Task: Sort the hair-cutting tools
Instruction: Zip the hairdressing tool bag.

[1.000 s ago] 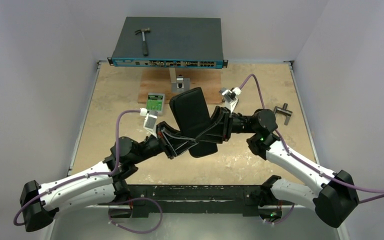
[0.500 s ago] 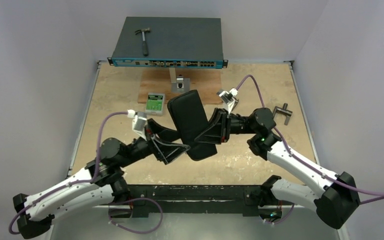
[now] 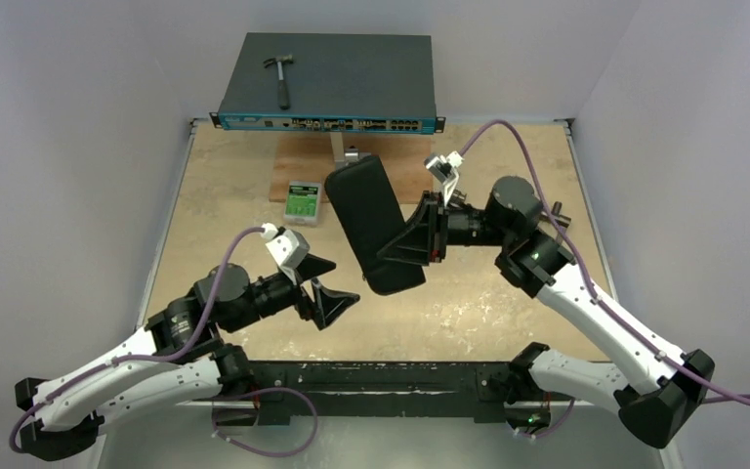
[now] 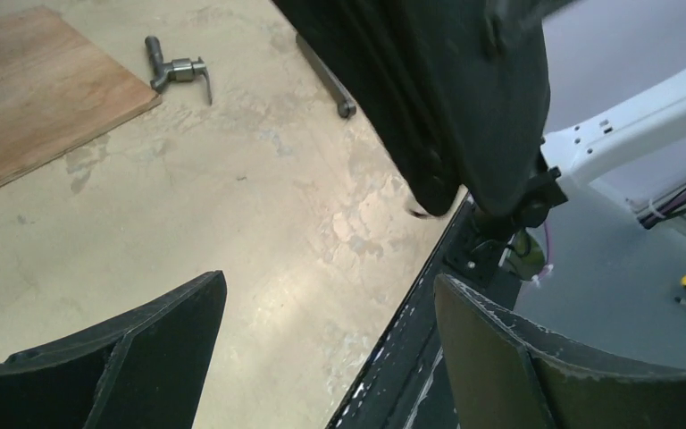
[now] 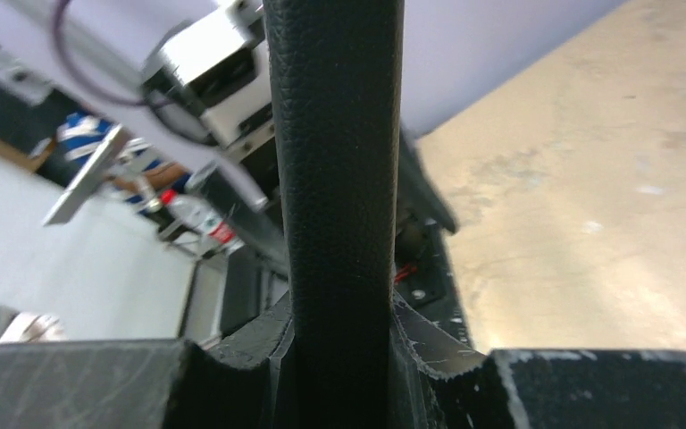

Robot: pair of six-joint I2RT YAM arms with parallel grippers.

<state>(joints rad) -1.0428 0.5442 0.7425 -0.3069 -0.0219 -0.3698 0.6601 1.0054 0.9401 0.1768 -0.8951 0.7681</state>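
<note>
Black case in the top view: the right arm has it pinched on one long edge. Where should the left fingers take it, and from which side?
Take the free long edge of the black case, opposite the right gripper, coming in from the left. It is a thin flat slab held off the table, so the open left gripper should probably span its thickness there.

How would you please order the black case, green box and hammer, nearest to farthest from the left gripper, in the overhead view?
1. Black case, just right of the left gripper.
2. Green box, farther back.
3. Hammer, at the far back.
</note>
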